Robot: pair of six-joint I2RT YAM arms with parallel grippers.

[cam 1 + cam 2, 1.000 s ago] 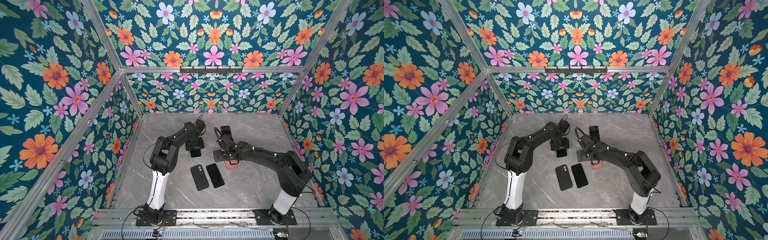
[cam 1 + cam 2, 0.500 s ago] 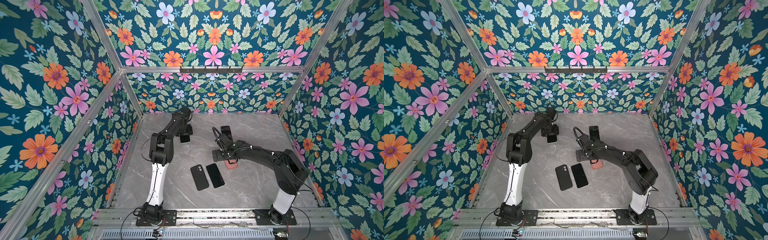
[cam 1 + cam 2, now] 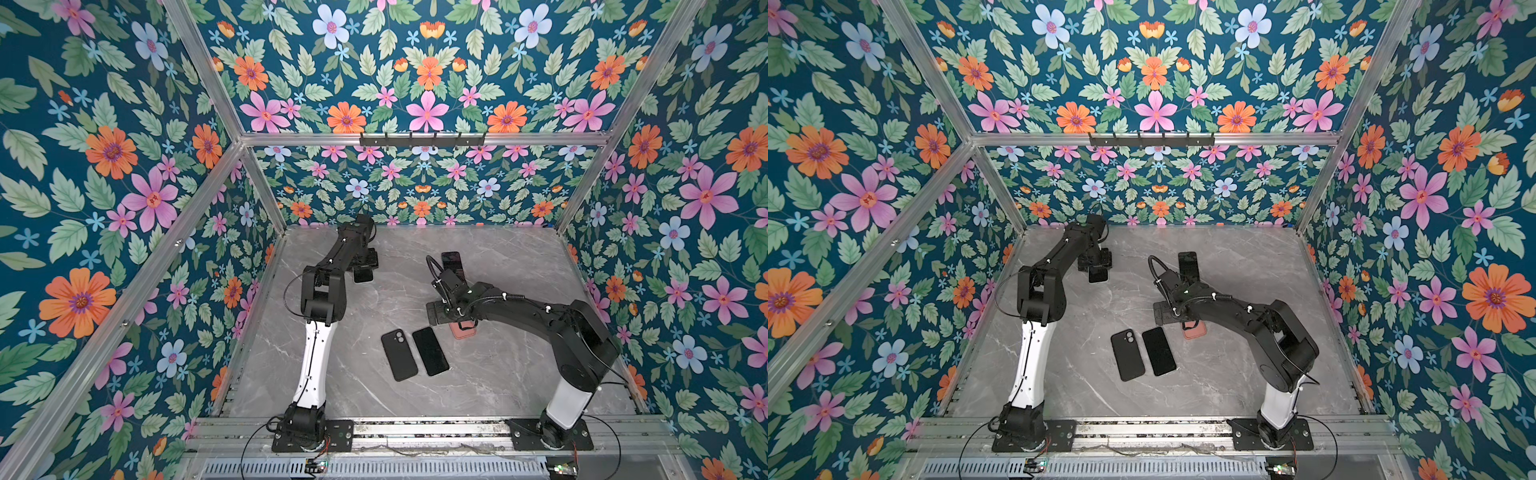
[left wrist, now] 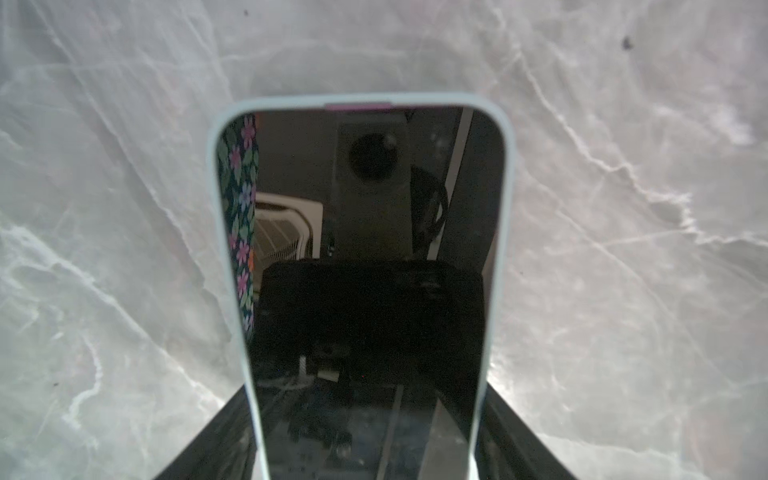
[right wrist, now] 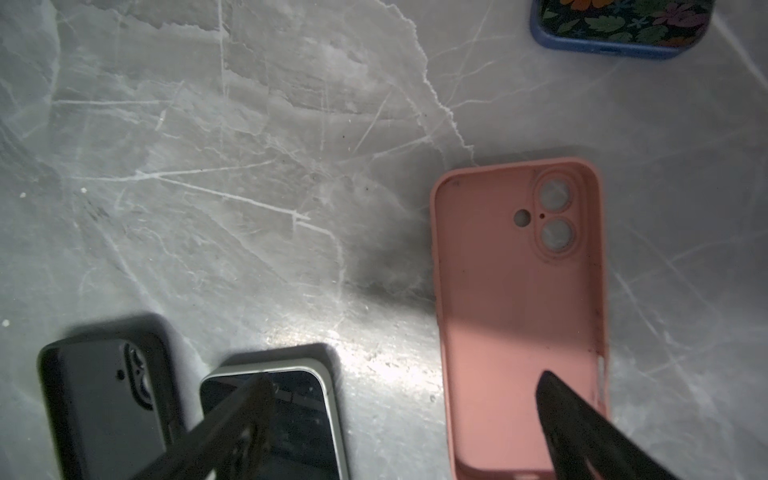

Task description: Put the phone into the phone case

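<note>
The left tool (image 4: 365, 440) is clamped on a pale-cased phone (image 4: 361, 249) over the counter's (image 4: 623, 291) rear left. The right tool (image 5: 407, 419), jaws apart, hovers over the empty pink case (image 5: 519, 291). The bare phone (image 3: 430, 351) lies beside a black case (image 3: 399, 354). The right tool should probably descend centred, straddling the pink case's long edges.
</note>
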